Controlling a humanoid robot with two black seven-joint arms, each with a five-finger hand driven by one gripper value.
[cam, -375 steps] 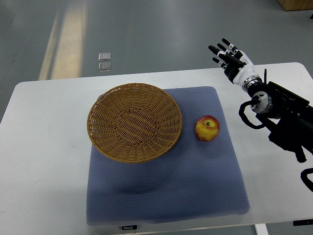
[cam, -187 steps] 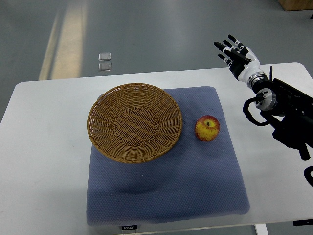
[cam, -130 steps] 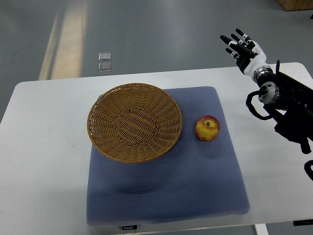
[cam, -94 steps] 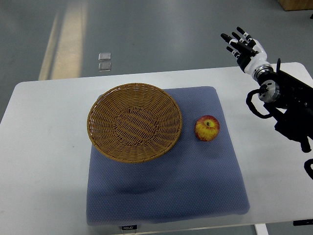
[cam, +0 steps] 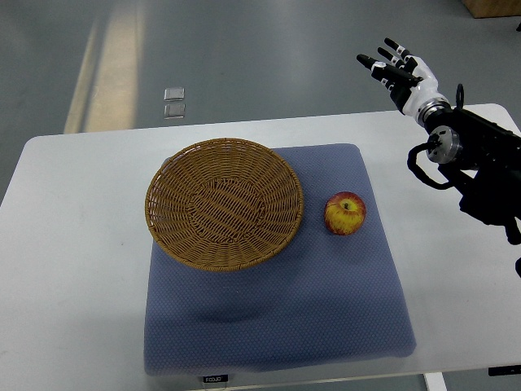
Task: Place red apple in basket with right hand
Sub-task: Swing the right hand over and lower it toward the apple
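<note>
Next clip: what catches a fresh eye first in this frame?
The big wicker basket stands out first, empty, on the left half of a blue mat. Just right of it, apart from its rim, a red apple lies on the mat. The right hand hovers with fingers spread beyond the white table's far right corner, well away from the apple.

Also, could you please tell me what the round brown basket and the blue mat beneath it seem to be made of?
The round brown basket looks like woven wicker or rattan: visible interlaced strands, matte. The blue mat seems a soft foam or fabric pad, with a fine dotted texture.
</note>
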